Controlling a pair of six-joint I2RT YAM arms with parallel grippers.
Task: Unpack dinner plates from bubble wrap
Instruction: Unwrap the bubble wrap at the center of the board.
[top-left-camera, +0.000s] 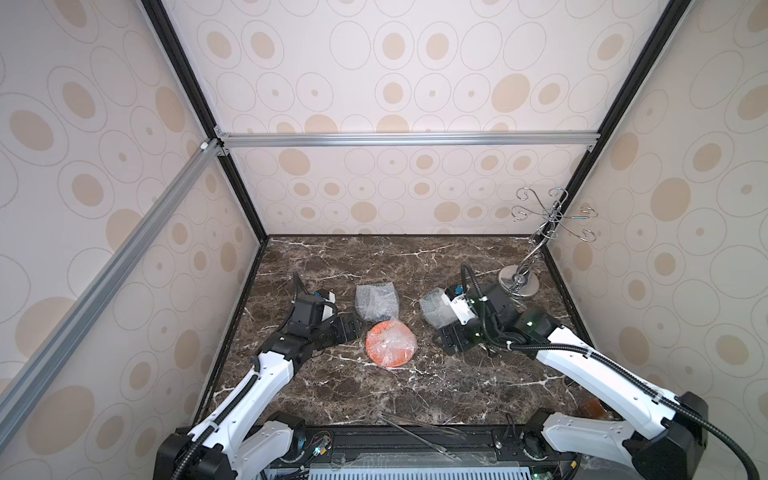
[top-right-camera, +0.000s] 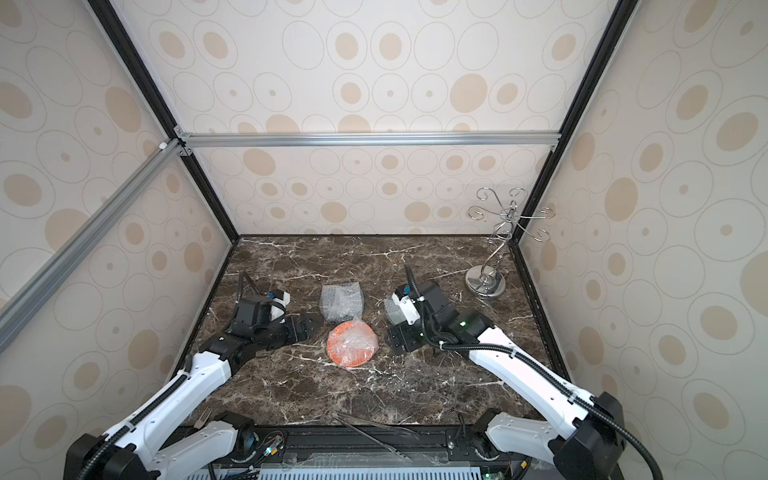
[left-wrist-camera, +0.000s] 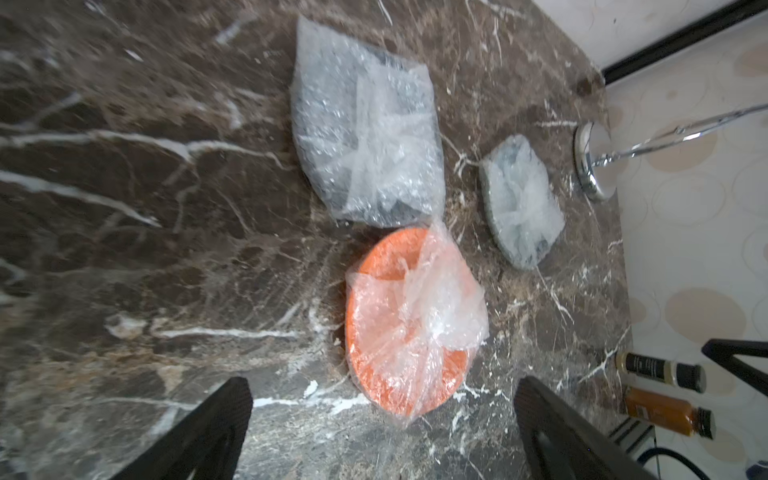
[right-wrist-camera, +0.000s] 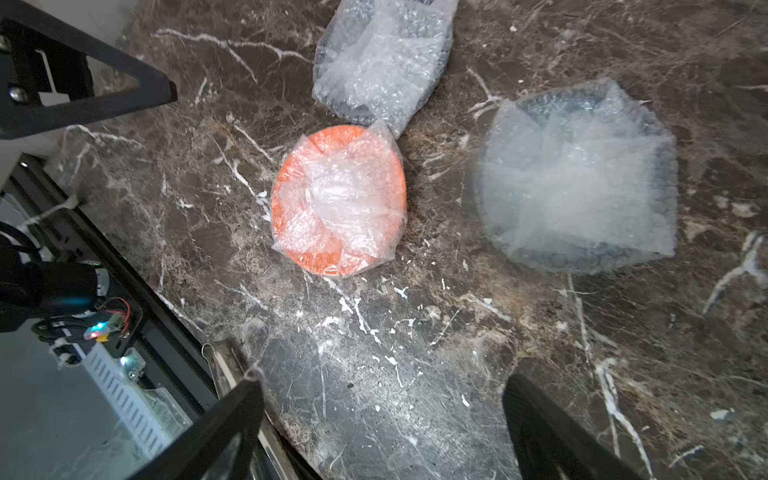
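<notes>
In both top views three wrapped plates lie on the marble table (top-left-camera: 415, 395). The orange plate (top-left-camera: 391, 344) is in the middle. A dark bundle (top-left-camera: 376, 305) lies just behind it, and a pale bundle (top-left-camera: 432, 309) is partly hidden by the body of the right gripper (top-left-camera: 445, 338). The left gripper (top-left-camera: 356, 326) waits at the other side of the orange plate, near it but apart.

In the left wrist view the jaws stand wide and empty. The bubble wrap (left-wrist-camera: 419, 316) sits on the orange plate in a loose, crumpled bunch, and part of the rim is bare.

In the right wrist view the jaws are also wide, with nothing between them. I judge the film to be light, soft and slippery, and the plate stiff and perhaps breakable. The loose bunch on top looks the best place to pinch. The plate may slide on the smooth marble, so the bare rim probably needs holding.
</notes>
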